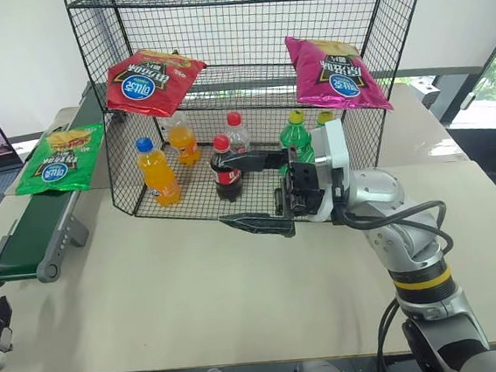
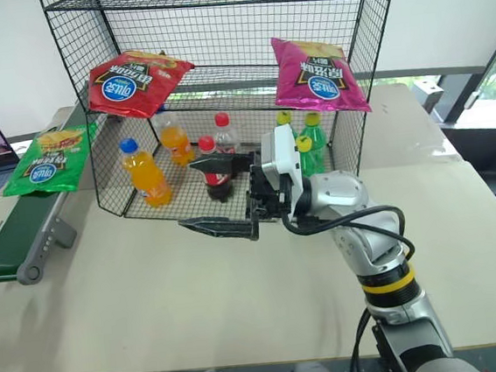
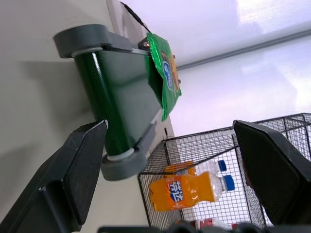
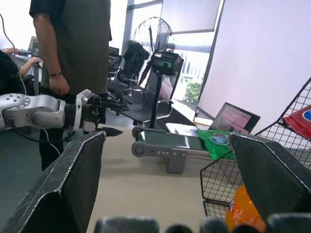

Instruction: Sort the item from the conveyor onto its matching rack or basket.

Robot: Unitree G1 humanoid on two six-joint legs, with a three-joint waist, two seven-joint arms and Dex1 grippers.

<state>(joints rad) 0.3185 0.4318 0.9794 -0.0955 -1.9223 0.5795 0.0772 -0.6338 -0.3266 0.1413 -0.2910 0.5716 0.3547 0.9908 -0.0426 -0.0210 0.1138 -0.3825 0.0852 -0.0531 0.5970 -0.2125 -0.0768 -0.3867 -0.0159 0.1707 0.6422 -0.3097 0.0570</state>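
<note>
- The tall black wire-mesh shelf unit (image 1: 242,28) stands on the pale table (image 1: 197,296), directly behind the right pincer (image 1: 262,193).
- The long belt conveyor with dark green belt and grey side rails (image 1: 33,237) runs well off to that pincer's left; in the left wrist view its rounded end lies ahead of the left pincer (image 3: 170,165).
- Three foil chip bags show, each with a blue oval logo whose lettering is too small to read: the shiny green bag (image 1: 61,157) lies on the conveyor belt, untouched by either pincer; a red bag (image 1: 152,79) and a magenta bag (image 1: 335,72) sit on the shelf tier above the right pincer.
- Seven bottles stand on the lowest tier behind the right pincer: two orange drinks (image 1: 157,171), two red-capped, three green; labels are unreadable.
- The right pincer points leftward, its black fingers spread wide and empty.
- The left pincer's fingers are likewise spread wide, holding nothing.
</note>
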